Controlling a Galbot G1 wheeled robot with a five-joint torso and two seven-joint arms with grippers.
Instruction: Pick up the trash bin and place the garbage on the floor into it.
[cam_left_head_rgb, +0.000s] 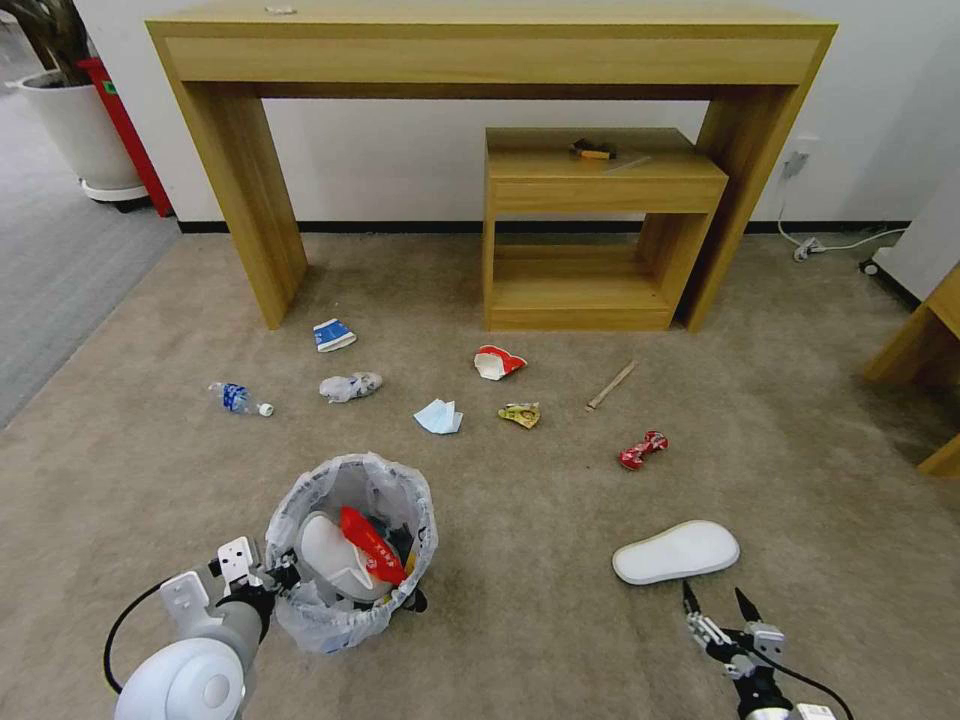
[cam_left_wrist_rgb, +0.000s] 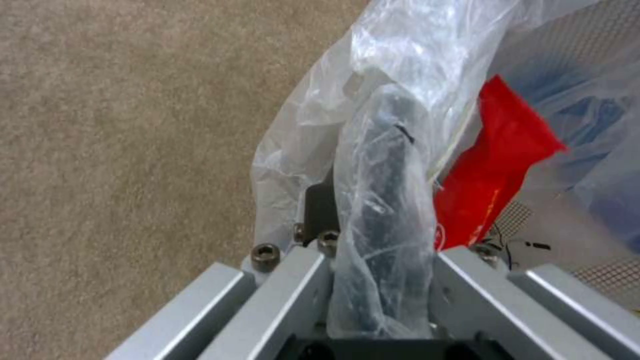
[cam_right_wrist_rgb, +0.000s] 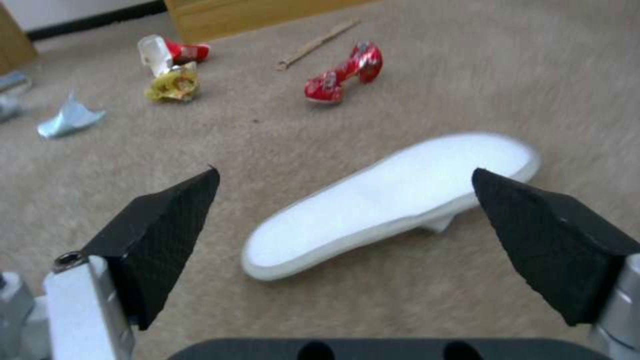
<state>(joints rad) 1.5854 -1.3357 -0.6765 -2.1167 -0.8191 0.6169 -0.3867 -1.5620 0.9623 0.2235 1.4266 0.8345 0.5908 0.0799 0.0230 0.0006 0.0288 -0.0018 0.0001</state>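
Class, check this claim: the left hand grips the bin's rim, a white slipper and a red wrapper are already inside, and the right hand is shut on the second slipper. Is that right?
Not quite. The right hand is open, hovering near the second slipper on the floor, as the right wrist view shows. The left hand does grip the trash bin, with a slipper and red wrapper inside.

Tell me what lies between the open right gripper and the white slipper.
Bare beige carpet: in the head and right wrist views, nothing lies between the right gripper and the white slipper.

The trash bin (cam_left_head_rgb: 350, 560) stands near left on the floor (cam_left_head_rgb: 540, 600), bag-lined, holding a white slipper (cam_left_head_rgb: 335, 562) and red wrapper (cam_left_head_rgb: 372, 545) — another slipper (cam_left_head_rgb: 676, 551) lies sole-up near right — remaining litter scattered farther back.
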